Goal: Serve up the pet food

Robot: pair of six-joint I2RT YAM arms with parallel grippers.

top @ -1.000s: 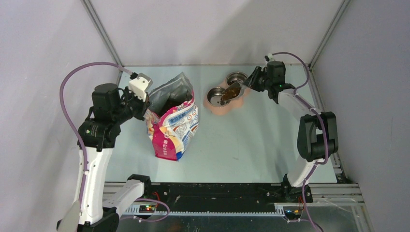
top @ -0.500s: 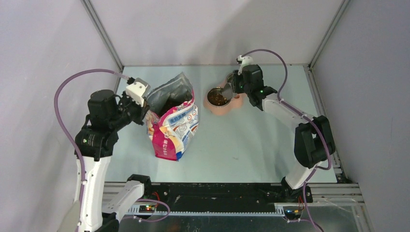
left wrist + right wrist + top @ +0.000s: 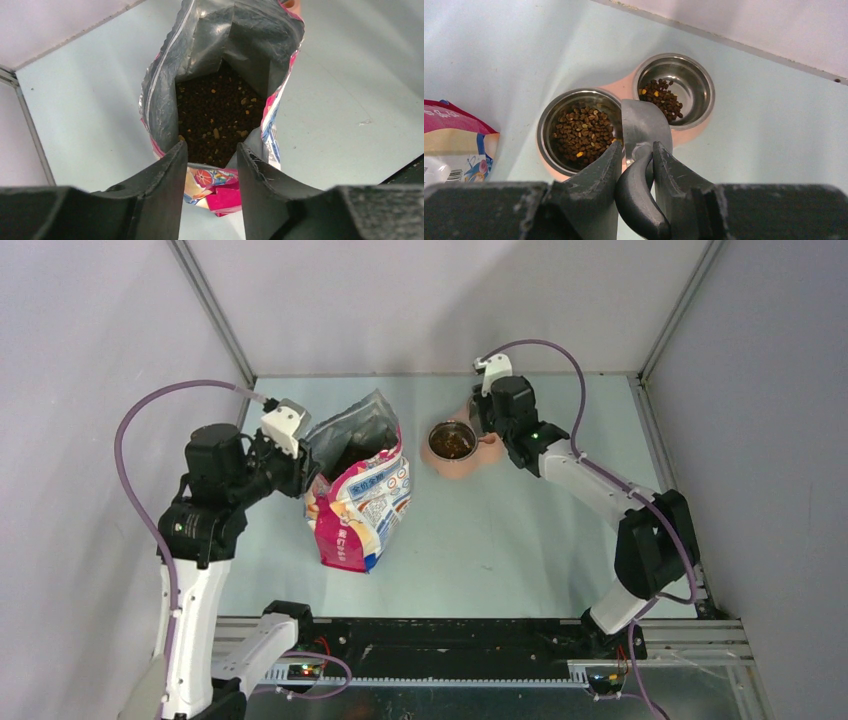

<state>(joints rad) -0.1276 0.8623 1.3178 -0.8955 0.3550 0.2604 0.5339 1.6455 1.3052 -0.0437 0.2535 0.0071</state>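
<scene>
The pet food lies as brown kibble in the left steel bowl (image 3: 583, 132), with less in the right bowl (image 3: 661, 97), and as a dark heap inside the open printed bag (image 3: 217, 112). My right gripper (image 3: 636, 145) is shut on the black handle of the grey metal scoop (image 3: 644, 122). The scoop hangs over the bridge between the two bowls and no kibble shows on it. My left gripper (image 3: 211, 147) is open at the bag's near rim, with nothing between its fingers. From above, the bag (image 3: 360, 495) stands left of the bowls.
Both bowls sit in a pink double stand (image 3: 455, 462) near the back wall. The enclosure's metal frame posts rise at the back corners. The black rail of the arm bases (image 3: 450, 640) runs along the near edge.
My right arm tipped the scoop at the left bowl, and its kibble is now in that bowl. My left gripper opened off the bag's rim.
</scene>
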